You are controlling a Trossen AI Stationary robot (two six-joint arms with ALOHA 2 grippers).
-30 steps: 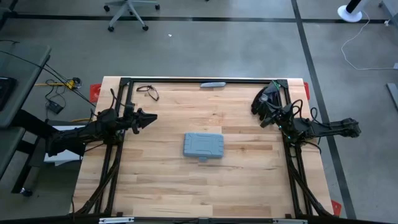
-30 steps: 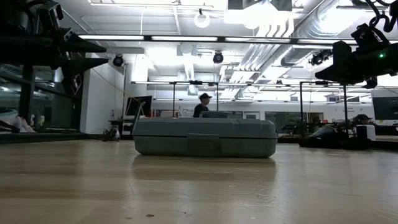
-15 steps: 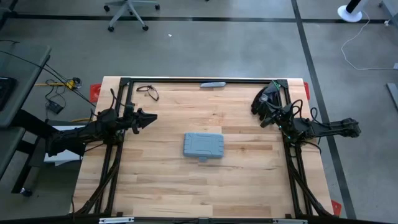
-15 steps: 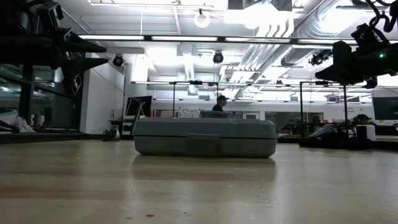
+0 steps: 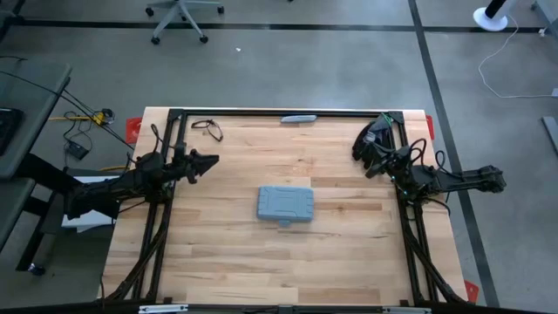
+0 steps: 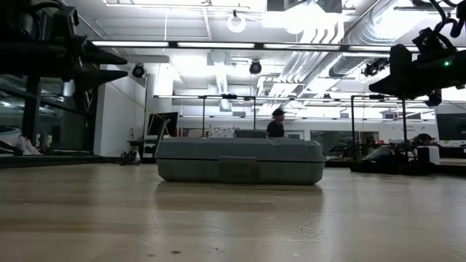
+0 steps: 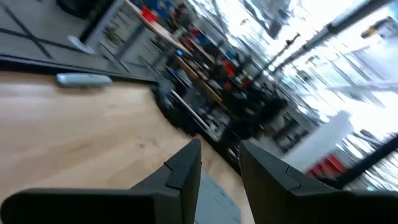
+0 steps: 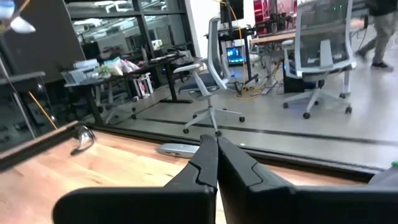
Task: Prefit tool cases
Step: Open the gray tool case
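Low view: case (image 6: 240,161) closed (inside hidden).

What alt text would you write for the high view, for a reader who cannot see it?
A closed grey-blue tool case lies flat in the middle of a wooden table, untouched. The left gripper hovers at the left side, the right gripper at the right, both apart from the case.

You have the tool case (image 5: 285,204) lying closed in the middle of the tabletop (image 5: 227,253). The left claw (image 5: 207,162) hangs over the tabletop's left side and the right claw (image 5: 370,170) over its right, both well apart from the case. A pair of glasses (image 5: 207,128) lies near the far left corner.
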